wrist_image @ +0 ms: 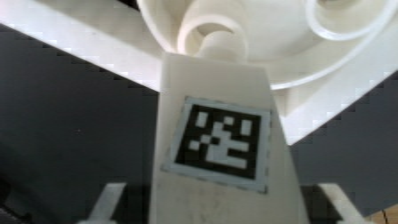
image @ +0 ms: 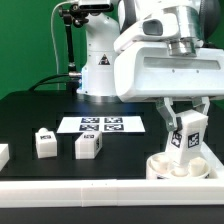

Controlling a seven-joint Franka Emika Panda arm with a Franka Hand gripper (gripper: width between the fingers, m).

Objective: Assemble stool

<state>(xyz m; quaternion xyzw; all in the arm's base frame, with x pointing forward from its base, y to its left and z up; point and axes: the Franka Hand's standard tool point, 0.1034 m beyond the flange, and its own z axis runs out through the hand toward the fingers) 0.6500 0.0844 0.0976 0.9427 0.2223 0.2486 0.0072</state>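
Observation:
My gripper (image: 188, 122) is shut on a white block leg (image: 190, 142) with a black-and-white tag, held upright over the round white seat (image: 163, 166) at the exterior view's lower right. The leg's lower end sits at the seat's top. In the wrist view the leg (wrist_image: 217, 100) fills the middle between my two fingers (wrist_image: 111, 200). Its far end meets a round socket in the seat (wrist_image: 338, 40). Whether the end is seated in the socket is hidden.
Two loose legs (image: 45, 141) (image: 88, 145) lie on the black table left of the seat, and a further white part (image: 3, 155) shows at the left edge. The marker board (image: 102, 125) lies behind them. A white rail (image: 100, 190) borders the front; the arm's base (image: 100, 70) stands at the back.

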